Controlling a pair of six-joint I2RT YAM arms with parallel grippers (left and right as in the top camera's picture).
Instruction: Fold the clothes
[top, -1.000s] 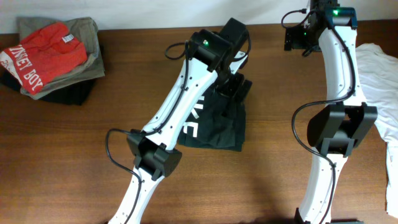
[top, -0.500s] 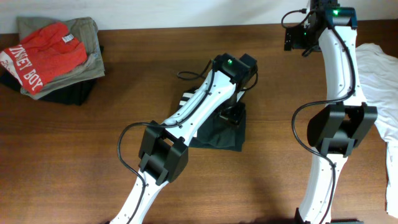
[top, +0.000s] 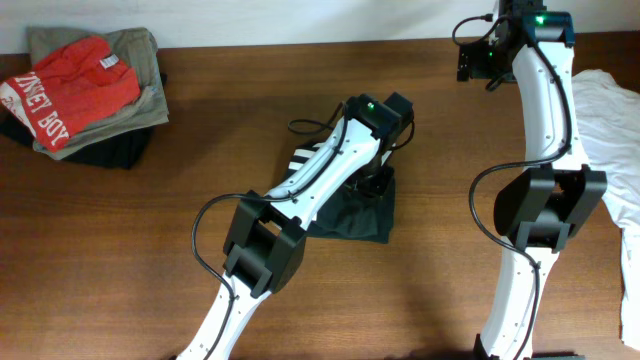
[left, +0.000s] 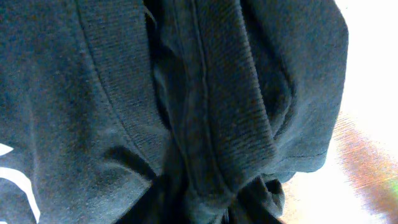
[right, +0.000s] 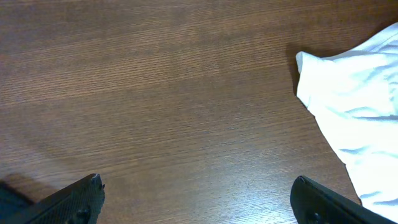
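Your left pincer (top: 378, 186) digs into the bunched black T-shirt (top: 352, 220) in the middle of the worktop (top: 120, 250), likely for a fold, clamped or not I cannot tell; your right pincer (right: 196, 198) hangs apart, clear.

Brown wood-grain table (top: 120, 250) fills nearly whole overhead view, grain running left to right, bit of sheen on it. Thin pale strip (top: 250, 20) past far edge, wall or floor, can't tell which. Far left corner: stack of folded clothes (top: 85, 90), red tee with white print on top, olive-grey one under it, something dark at bottom. Right edge: white garment (top: 615, 120) lying loose and rumpled, cut off by frame. Light even, from above, soft shadows on tabletop.
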